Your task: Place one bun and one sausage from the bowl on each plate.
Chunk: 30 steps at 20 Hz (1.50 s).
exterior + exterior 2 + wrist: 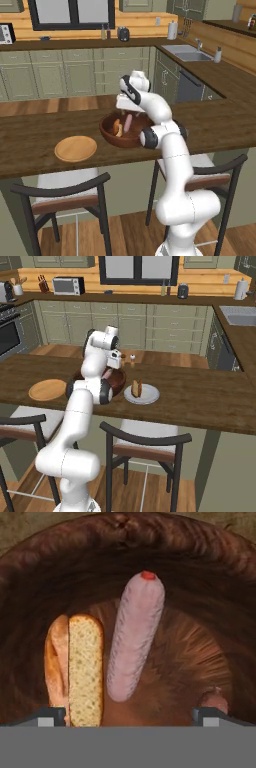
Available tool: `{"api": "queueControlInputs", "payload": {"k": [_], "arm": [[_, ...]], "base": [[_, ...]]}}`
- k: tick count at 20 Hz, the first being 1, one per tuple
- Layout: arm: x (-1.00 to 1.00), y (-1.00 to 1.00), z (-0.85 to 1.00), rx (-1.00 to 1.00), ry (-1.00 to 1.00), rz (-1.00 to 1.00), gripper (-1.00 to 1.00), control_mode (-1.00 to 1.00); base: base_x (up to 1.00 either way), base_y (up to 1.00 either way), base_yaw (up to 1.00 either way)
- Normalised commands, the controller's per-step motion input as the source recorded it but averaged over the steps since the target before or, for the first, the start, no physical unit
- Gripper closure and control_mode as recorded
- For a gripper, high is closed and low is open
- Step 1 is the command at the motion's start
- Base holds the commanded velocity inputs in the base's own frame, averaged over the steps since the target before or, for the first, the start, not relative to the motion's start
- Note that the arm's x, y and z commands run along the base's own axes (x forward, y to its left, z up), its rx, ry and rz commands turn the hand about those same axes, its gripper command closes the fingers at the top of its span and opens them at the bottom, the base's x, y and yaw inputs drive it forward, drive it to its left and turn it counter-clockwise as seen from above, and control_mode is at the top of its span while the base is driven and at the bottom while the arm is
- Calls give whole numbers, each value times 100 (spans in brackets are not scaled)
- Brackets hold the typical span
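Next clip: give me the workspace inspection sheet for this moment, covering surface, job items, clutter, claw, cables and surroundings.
Surface: dark wooden counter.
Job's things: wooden bowl holds one bun and two sausages. Tan plate bare. Grey-white plate carries only a bun.
Clutter: two small shakers on the counter behind the bowl.
Claw: claw open above the bowl, holding nothing.
Cables: nothing seen.
Surroundings: two stools, sink, microwave, green cabinets.
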Motion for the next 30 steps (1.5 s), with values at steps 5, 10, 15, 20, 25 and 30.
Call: {"api": "queueControlInputs", "payload": {"k": [5,10,15,20,25,30], "arm": [[18,-1,-40,-18,-15,0,-100,-100],[17,0,-16,-3,-8,0,-100,-100],[22,0,-32,-1,-3,0,-100,-100],[6,0,-30,-1,-4,0,-100,-100],[-3,0,-28,0,-2,0,-100,-100],[0,1,0,0,0,0,-100,-100]], "base": [[0,0,0],[0,0,0],[0,0,0],[0,0,0],[0,0,0],[0,0,0]]}}
